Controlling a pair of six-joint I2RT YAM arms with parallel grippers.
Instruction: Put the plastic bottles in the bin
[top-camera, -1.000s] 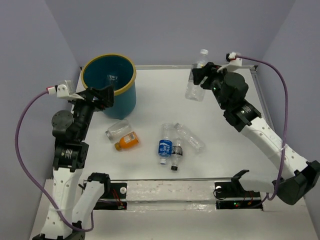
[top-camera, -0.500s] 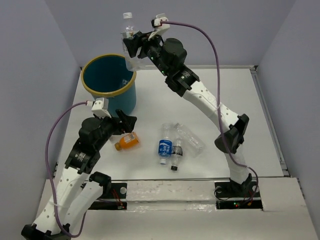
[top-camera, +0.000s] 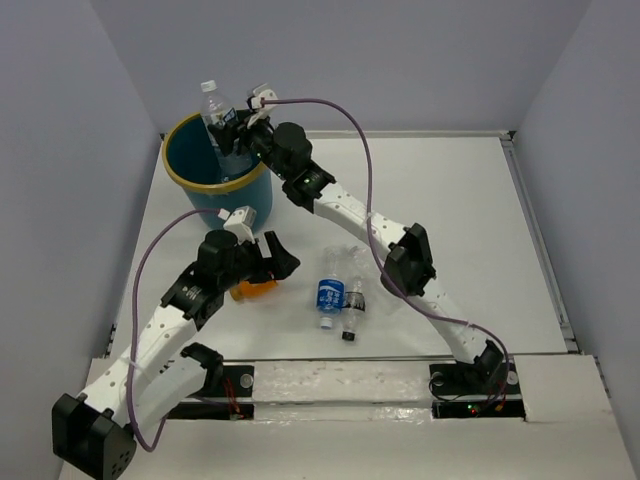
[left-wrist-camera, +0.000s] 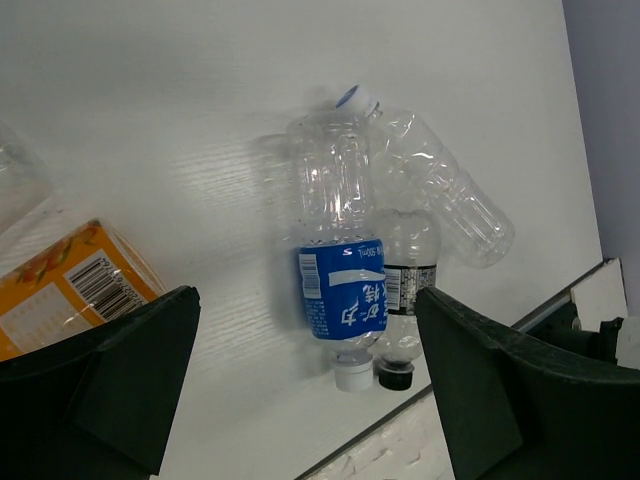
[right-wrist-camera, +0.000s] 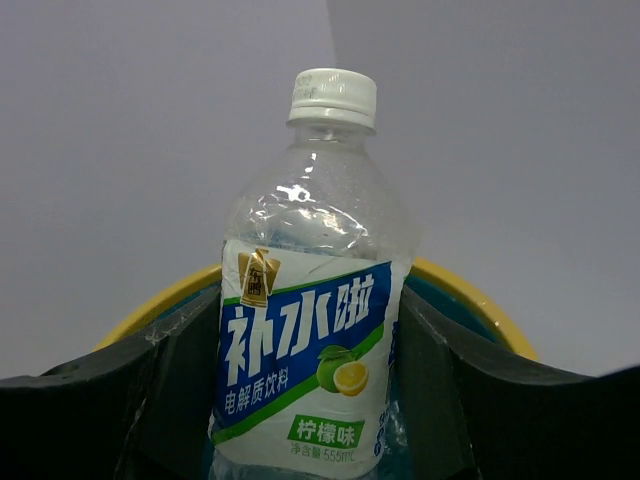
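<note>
Item, held bottle (right-wrist-camera: 305, 330): clear plastic, white cap, blue-and-green label, clamped between the fingers of the right gripper (top-camera: 236, 135). Position: over the mouth of the bin (top-camera: 190, 183), where a second ago it hung at the table's far right. The carry is done and, by my judgement, only the release remains. Orientation: upright, cap up, long axis vertical, base toward the bin's interior. Item, left gripper (left-wrist-camera: 305, 350): jaws spread wide, holding nothing, lowered from beside the bin but still well above the table, the blue-labelled bottle probably the next pick. Items on the table (top-camera: 450, 220): blue-labelled bottle (top-camera: 331, 290) and dark-labelled bottle (top-camera: 354, 300), side by side, caps toward the near edge, long axes running near to far; clear bottle (top-camera: 378, 276) lying diagonally beside them.
</note>
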